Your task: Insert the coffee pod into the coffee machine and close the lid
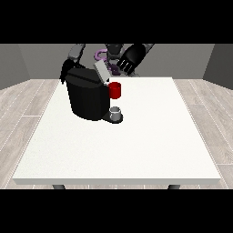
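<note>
Hovering behind the coffee machine (pixel 88 96), the hand at the view's right (pixel 129 59) had relaxed fingers
Its lid (pixel 101 71) stood raised; the other hand (pixel 65 70) was too hidden to tell

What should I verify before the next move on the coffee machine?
1. Lid raised: ok, it stands tilted up over the coffee machine.
2. Pod location: cannot tell; a grey thing sits at the machine's base.
3. Red thing at the machine: present at the front, below the lid.
4. Hand at the view's right: ok, open, holding nothing, raised behind the lid.
5. Hand at the view's left: cannot tell, mostly hidden behind the machine.
</note>
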Robot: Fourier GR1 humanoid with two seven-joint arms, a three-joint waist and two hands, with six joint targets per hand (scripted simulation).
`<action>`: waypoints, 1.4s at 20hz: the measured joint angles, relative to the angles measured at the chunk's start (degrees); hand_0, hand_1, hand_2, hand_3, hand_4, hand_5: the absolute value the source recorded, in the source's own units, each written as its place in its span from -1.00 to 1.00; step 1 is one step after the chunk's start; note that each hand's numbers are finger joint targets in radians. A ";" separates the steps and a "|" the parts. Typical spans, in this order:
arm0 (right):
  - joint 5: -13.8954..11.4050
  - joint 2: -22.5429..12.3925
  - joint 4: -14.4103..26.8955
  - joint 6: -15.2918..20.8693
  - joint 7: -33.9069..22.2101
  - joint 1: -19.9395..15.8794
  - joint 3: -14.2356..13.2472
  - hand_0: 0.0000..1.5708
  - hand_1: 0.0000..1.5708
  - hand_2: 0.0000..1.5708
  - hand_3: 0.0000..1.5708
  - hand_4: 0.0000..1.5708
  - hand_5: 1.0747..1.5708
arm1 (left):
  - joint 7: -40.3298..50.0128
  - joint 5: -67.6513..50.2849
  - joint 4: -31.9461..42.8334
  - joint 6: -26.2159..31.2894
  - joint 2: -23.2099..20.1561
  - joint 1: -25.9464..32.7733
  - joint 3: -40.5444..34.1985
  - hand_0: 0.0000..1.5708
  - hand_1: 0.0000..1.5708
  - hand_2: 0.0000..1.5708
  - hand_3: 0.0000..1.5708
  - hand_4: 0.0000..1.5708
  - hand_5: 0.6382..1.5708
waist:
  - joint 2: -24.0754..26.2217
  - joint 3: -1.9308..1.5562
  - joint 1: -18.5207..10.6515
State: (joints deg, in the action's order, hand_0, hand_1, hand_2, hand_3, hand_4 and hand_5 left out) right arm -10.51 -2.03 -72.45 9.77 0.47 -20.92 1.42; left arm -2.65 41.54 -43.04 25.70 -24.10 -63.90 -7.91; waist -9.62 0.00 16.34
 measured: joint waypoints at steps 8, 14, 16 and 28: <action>0.67 -1.38 -2.63 -0.55 -1.24 -2.91 -1.43 -1.00 -1.00 -1.00 -1.00 -1.00 1.00 | -0.75 0.11 2.50 -0.15 -2.30 -4.21 -1.23 0.54 0.54 0.63 0.58 -0.40 1.00 | -4.49 -0.01 2.11; 0.71 -1.58 -1.86 0.22 -1.57 -4.27 -2.60 -1.00 -1.00 -1.00 -1.00 -1.00 1.00 | -0.86 0.69 3.48 0.14 -1.85 -5.93 -0.59 0.59 0.59 0.64 0.58 -0.43 1.00 | -6.10 -0.01 1.41; 1.12 -1.92 -0.74 0.20 -0.35 -4.05 -3.44 -1.00 -1.00 -1.00 -1.00 -1.00 1.00 | -0.39 0.57 3.41 0.48 -1.12 -6.49 -0.47 0.58 0.58 0.64 0.56 -0.45 1.00 | -6.19 -0.01 0.86; 1.33 -2.58 -0.98 0.38 -0.80 -5.01 -4.37 -1.00 -1.00 -1.00 -1.00 -0.87 1.00 | -2.23 1.48 5.24 -0.96 -0.78 -6.88 -0.06 0.53 0.53 0.60 0.52 -0.48 1.00 | -7.54 0.00 0.92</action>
State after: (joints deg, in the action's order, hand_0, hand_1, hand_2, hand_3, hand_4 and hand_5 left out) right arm -9.19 -4.62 -73.43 10.14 -0.33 -25.93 -2.95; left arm -4.88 43.02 -37.80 24.74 -24.87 -70.79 -7.97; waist -17.17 0.00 17.27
